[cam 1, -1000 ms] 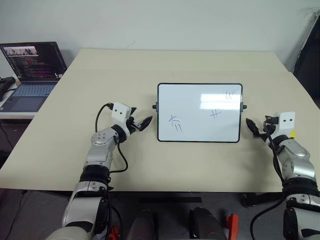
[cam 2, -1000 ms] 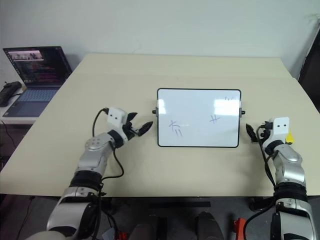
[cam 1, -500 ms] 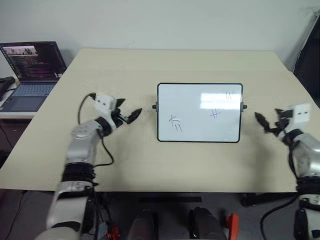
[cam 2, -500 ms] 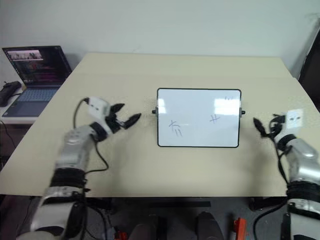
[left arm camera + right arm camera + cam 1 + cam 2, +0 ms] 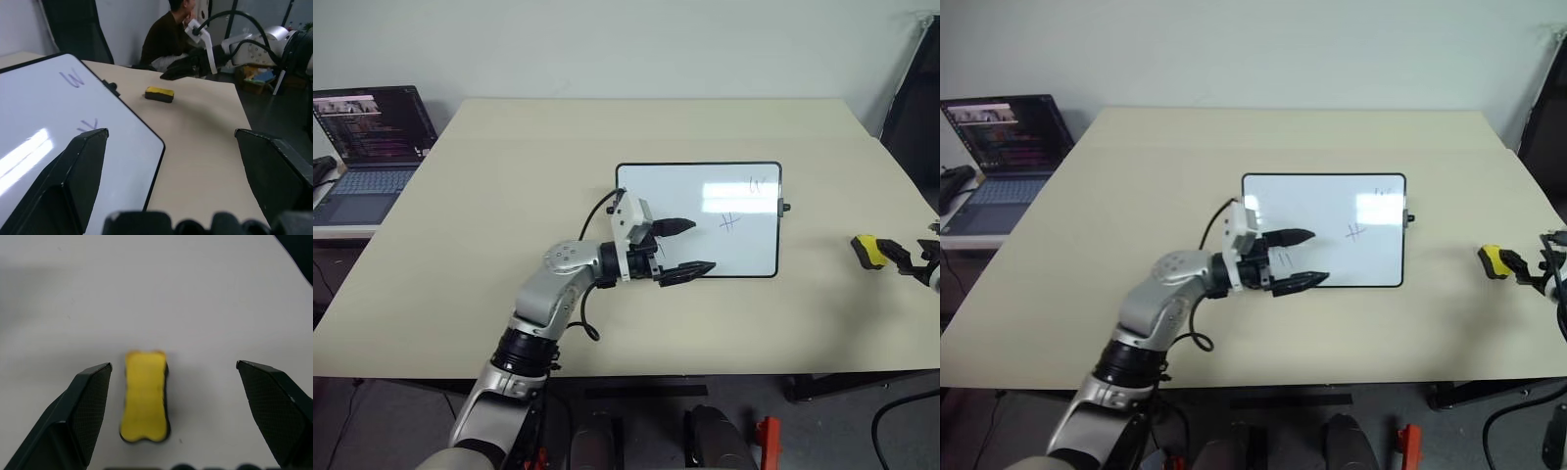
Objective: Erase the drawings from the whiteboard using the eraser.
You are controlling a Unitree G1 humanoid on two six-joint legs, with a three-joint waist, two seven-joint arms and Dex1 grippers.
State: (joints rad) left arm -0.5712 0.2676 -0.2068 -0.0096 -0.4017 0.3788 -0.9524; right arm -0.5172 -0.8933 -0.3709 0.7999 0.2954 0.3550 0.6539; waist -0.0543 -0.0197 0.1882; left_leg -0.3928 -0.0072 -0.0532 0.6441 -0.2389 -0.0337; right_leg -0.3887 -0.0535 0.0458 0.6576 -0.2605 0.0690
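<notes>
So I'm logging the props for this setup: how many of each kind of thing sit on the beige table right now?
Whiteboard: 1
Eraser: 1
Total: 2
The laptop stands on a separate side surface, so it is left out.

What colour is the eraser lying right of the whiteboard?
The eraser is yellow on top with a black underside, clearest in the right wrist view.
</notes>
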